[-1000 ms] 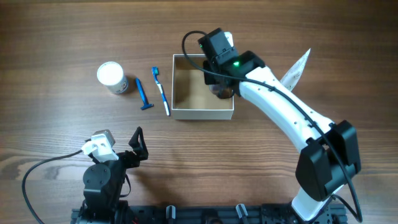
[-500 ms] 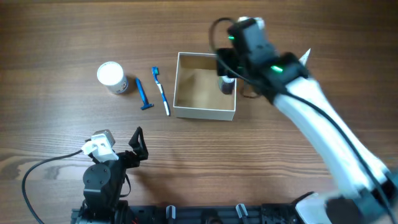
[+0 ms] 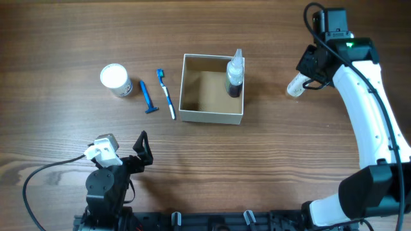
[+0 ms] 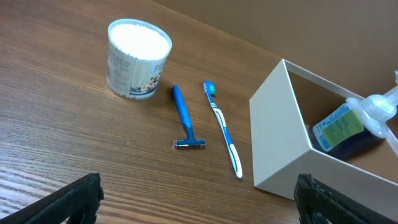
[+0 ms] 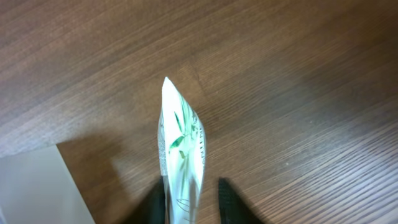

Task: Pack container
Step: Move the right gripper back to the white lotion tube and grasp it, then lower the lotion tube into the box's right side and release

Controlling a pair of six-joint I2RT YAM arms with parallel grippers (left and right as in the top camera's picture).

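Note:
The container is a square white box with a tan inside, at the table's middle; it also shows in the left wrist view. A dark bottle with a white cap leans in its right side and also shows in the left wrist view. My right gripper is closing at the far right, its fingers on either side of a white tube with green print. The tube stands on the table. My left gripper is open and empty near the front edge.
Left of the container lie a blue-and-white toothbrush, a blue razor and a round white-lidded jar. In the left wrist view they are the toothbrush, razor and jar.
My right gripper let go of the bottle inside the container, then swung right to the white tube. The container shifted slightly. The left arm has not moved.

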